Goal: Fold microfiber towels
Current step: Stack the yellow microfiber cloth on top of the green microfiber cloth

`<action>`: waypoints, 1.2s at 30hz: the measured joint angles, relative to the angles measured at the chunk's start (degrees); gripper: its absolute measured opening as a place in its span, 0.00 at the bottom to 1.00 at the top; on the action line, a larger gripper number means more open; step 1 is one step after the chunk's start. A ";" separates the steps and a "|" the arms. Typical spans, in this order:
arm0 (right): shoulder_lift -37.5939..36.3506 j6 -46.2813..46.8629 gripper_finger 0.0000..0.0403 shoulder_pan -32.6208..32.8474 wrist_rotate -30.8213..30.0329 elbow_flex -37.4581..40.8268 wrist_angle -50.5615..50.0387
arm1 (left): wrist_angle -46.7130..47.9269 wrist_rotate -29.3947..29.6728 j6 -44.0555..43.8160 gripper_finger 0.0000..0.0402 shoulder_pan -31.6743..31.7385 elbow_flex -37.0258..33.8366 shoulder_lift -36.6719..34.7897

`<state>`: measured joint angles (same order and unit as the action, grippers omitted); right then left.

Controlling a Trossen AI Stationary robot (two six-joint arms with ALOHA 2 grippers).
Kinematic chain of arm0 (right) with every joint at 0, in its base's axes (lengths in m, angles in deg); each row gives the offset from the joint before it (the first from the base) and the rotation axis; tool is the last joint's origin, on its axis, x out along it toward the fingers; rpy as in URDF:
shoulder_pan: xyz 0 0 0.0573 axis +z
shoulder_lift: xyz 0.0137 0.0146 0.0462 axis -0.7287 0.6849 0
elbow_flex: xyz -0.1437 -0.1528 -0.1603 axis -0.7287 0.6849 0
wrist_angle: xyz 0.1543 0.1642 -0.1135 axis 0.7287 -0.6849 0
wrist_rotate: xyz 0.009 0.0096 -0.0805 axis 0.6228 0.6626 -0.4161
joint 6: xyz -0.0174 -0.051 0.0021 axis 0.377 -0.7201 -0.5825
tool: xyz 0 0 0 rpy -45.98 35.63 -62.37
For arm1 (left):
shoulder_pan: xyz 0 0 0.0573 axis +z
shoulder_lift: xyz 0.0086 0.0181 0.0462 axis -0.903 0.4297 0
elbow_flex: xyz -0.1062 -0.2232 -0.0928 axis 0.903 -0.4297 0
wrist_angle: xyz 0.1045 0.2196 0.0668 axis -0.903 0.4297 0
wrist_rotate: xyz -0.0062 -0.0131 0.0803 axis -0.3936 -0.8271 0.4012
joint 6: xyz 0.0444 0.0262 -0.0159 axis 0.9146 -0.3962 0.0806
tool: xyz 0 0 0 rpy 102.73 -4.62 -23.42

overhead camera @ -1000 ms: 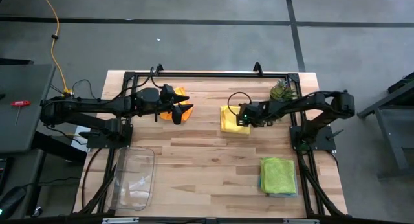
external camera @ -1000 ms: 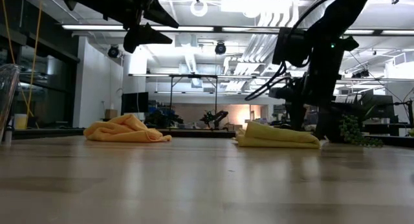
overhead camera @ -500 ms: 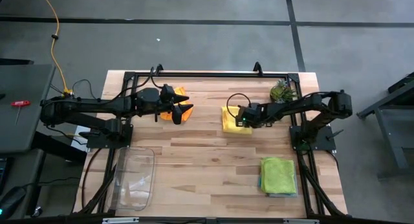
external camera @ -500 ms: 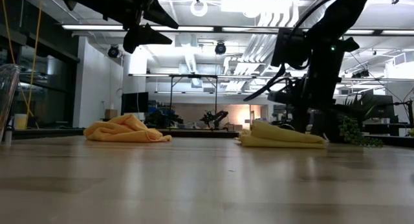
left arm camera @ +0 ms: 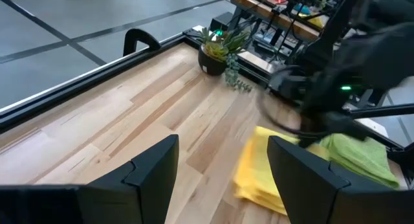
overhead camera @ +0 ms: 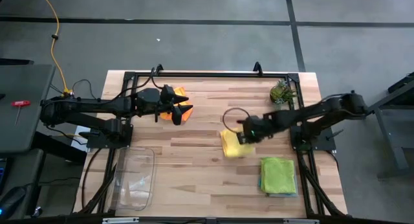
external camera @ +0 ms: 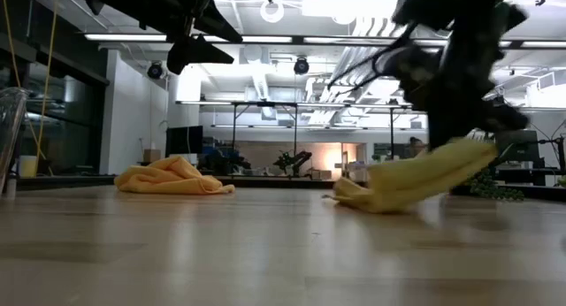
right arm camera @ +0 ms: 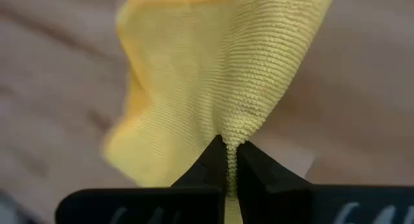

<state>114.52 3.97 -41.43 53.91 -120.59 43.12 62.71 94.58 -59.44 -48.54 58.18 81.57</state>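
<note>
Right pincer [overhead camera: 244, 137] pinching one yellow towel [overhead camera: 231, 145], one edge lifted, the rest dragging on the table [overhead camera: 194, 166], just beside the lime green towel [overhead camera: 279, 174]. One orange towel [overhead camera: 178, 107] lies crumpled under the left pincer [overhead camera: 186, 110], fingers spread, well apart.

Four cameras: one overhead, one at table height, one on each wrist.
High looks straight down on the table [overhead camera: 194, 159]; low looks level across it into the room; right wrist sits close on the yellow towel [right arm camera: 213, 75], shared by all views.
</note>
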 joint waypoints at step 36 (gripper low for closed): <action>-2.90 50.44 0.00 46.43 -6.54 -17.64 -35.75 | 0.55 0.07 0.21 0.57 0.09 0.00 0.00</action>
<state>111.63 54.40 5.00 47.37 -138.23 7.37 63.25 94.65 -59.23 -48.45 58.18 81.57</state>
